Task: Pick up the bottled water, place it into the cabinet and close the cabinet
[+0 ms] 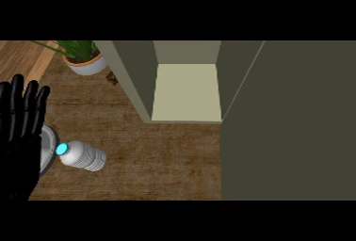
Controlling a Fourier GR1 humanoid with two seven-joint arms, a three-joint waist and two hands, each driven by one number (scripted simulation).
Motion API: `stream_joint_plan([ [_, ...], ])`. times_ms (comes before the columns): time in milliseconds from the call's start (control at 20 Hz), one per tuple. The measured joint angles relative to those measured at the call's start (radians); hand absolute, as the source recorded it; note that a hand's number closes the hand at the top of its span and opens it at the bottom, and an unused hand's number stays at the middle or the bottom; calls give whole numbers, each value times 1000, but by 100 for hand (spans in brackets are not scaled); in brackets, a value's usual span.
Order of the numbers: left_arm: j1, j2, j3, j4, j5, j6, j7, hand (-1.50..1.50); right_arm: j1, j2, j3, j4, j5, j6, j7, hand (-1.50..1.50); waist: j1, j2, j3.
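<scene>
The bottled water [83,156], clear with a light blue cap, stands upright on the brown counter, cap on top. My left hand [20,127] rests at the view's left edge, fingers straight and pointing up, just left of the bottle and holding nothing. The cabinet [186,92] stands at the back centre with a pale shelf inside, and its dark olive door [288,122] swung open fills the right side. My right hand does not show.
A potted plant [84,59] in a white pot stands at the back left. A grey round plate [49,148] lies under my left hand, close beside the bottle. Bare counter [160,160] spreads in front of the cabinet.
</scene>
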Motion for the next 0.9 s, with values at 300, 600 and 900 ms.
stream_joint_plan([
  [300, 73, 31, 143, -45, 71, 3, 3, -150, 68, 15, 18, -73, -11, 16, -22, -150, -7, 2, -5],
  [600, 176, -16, 180, -82, 164, 44, 168, -150, 226, 34, 121, -181, -65, 39, 151, -150, -10, 0, -6],
  [900, 248, -41, 158, -201, 155, 79, 279, -150, 390, 23, 175, -335, -91, 67, 214, -150, -14, 1, -6],
])
